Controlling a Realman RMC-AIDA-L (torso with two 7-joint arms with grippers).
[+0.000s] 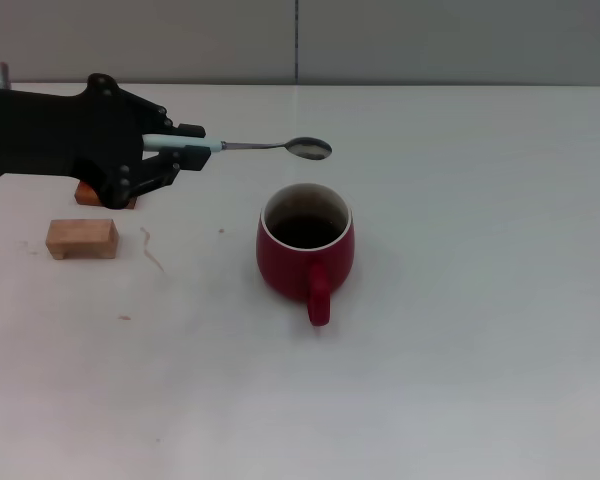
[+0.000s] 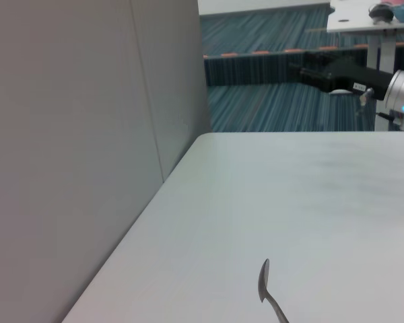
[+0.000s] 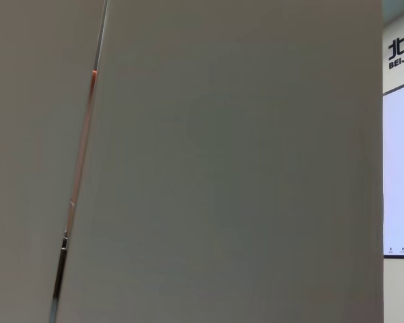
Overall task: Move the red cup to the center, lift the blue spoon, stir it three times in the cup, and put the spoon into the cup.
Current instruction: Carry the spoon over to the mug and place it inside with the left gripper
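The red cup [image 1: 305,246] sits mid-table, handle toward the camera. The left gripper [image 1: 185,146] is clamped on the blue spoon [image 1: 255,147], held level in the air, its bowl up behind the cup. Two wooden blocks [image 1: 81,238] lie under the arm.

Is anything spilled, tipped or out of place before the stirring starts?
Nothing stands out. The red cup stands upright on the table, nothing spilled around it. The left claw holds the blue spoon level in the air, its bowl beyond the cup's far rim. Two wooden blocks sit aside.
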